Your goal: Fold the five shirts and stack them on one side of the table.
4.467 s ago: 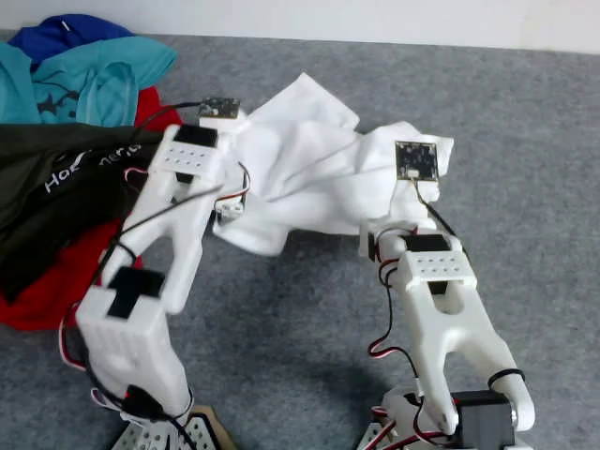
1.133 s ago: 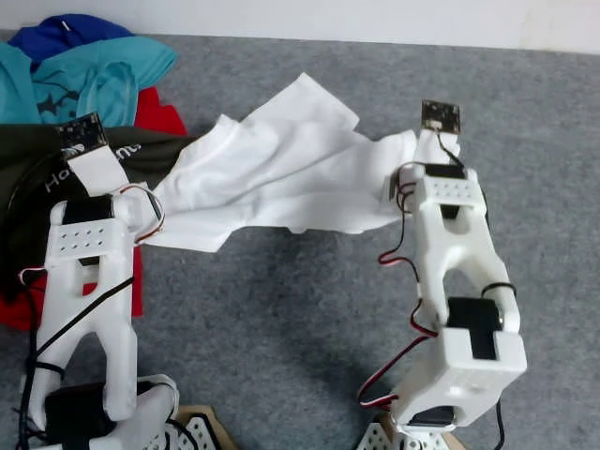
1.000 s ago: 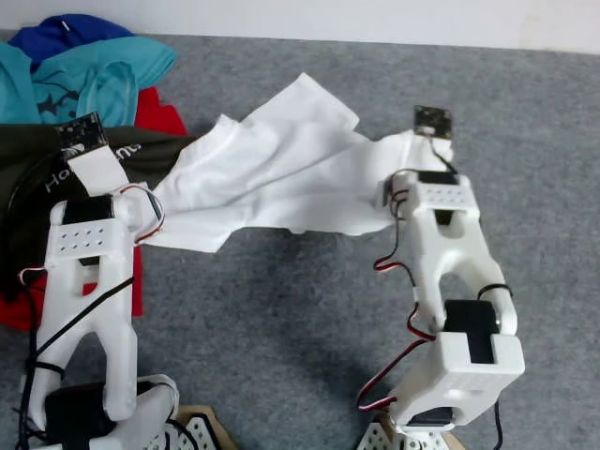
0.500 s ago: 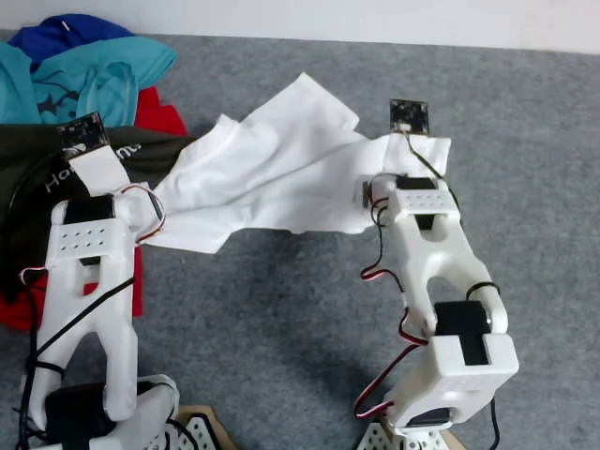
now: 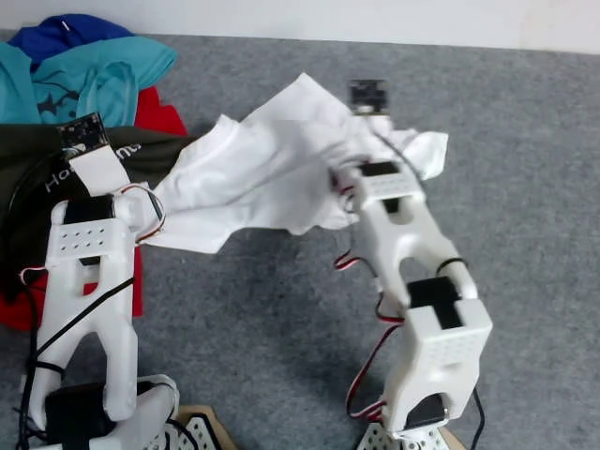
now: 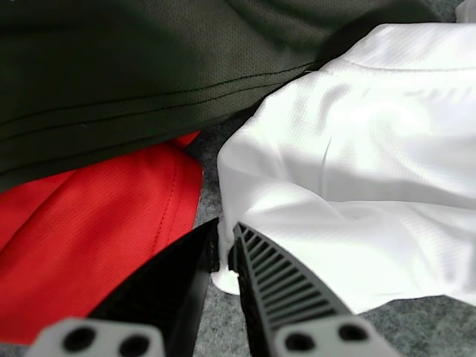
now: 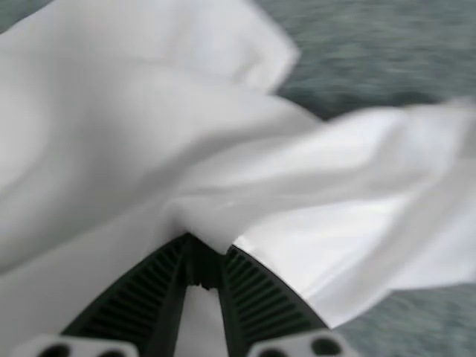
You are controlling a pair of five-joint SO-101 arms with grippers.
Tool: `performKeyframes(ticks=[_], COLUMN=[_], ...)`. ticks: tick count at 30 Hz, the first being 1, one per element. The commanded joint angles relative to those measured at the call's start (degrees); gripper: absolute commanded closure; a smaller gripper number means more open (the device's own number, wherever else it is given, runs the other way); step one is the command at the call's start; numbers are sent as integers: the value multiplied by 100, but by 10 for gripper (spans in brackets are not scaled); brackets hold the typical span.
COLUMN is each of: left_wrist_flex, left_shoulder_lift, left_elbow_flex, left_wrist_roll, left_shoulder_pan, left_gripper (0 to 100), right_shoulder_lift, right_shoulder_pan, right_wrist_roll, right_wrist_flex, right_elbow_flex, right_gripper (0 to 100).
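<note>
1. the right gripper (image 7: 202, 256) has its jaws closed down on a raised ridge of the white shirt (image 5: 272, 173); the left gripper (image 6: 225, 239) has its jaws all but closed, with a thin bit of the same shirt's hem nipped between them
2. over the last 1 s the right arm swings in from the shirt's right edge toward the middle of the table, dragging its pinch of cloth along; the right side, pulled out fairly flat a moment ago, now bunches up near the gripper, its end still out to the right
3. the left arm keeps its place through that time, holding the shirt's near left corner just beside the red shirt (image 6: 82, 245) and the black shirt (image 6: 134, 67)
4. 4.5 s ago both arms stand close together over a crumpled shirt; since then they spread it wide, and now 1 side comes back in
5. we judge this to be the start of the first fold, right side over centre; the cloth looks loose and wrinkled, so it may want smoothing, and 0 of the 5 shirts look folded or stacked yet
6. as for containers, the grey table (image 5: 525, 244) is the only holder: the white shirt lies mid-table, the other 4 are heaped at the far left, black over red, with the teal shirt (image 5: 94, 75) and blue shirt (image 5: 66, 33) behind
</note>
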Motion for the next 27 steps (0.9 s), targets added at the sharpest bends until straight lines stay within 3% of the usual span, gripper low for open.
performKeyframes(ticks=[1,4,10,18,27], left_wrist_flex=[-70,-70,-897,-993,-993], left_shoulder_lift=[-13,-13,-13,-13,-13], left_elbow_flex=[-13,13,505,585,585], left_wrist_roll=[18,26,35,35,35], left_shoulder_pan=[110,110,110,110,110], left_gripper=[994,989,989,989,989], right_shoulder_lift=[-215,-611,-1701,-3389,-3530], right_shoulder_pan=[-356,-391,-338,-127,215], right_wrist_roll=[229,255,255,264,264], right_wrist_flex=[-84,259,505,400,-356], right_elbow_flex=[-330,-171,760,2527,3301], right_gripper=[982,964,799,800,800])
